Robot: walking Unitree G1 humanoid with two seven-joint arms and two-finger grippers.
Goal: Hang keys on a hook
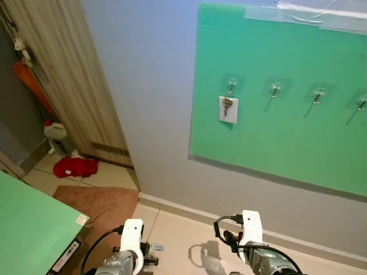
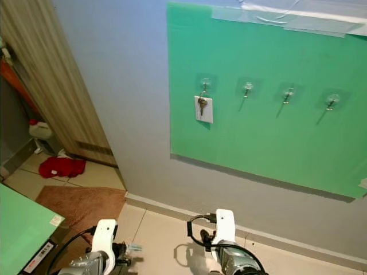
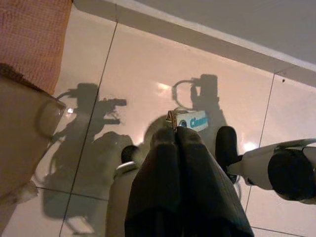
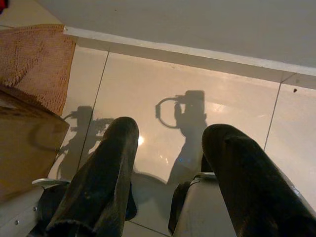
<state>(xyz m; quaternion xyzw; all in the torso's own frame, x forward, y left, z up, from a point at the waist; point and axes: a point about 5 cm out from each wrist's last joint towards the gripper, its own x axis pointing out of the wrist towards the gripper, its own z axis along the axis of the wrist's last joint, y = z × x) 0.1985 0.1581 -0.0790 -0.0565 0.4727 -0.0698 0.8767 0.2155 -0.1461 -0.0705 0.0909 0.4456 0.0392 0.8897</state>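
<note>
**Left wrist view: keys pinched, hooks at upper right in head views**

Left wrist view has the left gripper (image 3: 177, 133) w/ fingers pressed together, clamped on keys (image 3: 190, 121) — small metal bit plus a blue-white tag poking out past the tips, over pale floor tiles (image 3: 148, 69). Arm shadows fall on the tile.

Right gripper (image 4: 170, 138) hangs low, fingers apart, holding nothing, tile and baseboard beyond.

Head views: both arms sit at 6 o'clock, low, well apart from the wall. Green board (image 1: 287, 154) on the grey wall fills the 12-to-3 sector. Row of clear hooks across it: first hook (image 1: 231, 84) carries a key with white tag (image 1: 227, 109); next hook (image 1: 276, 88), third (image 1: 318, 93) and fourth (image 1: 362, 102) are bare.

At 9 o'clock: wooden door panel (image 1: 69, 74), red cloth (image 1: 75, 167) on the floor, white jug (image 1: 55, 132) just behind it. Brown mat (image 1: 100, 203) at 7 o'clock, green-topped surface (image 1: 28, 229) at 8.
</note>
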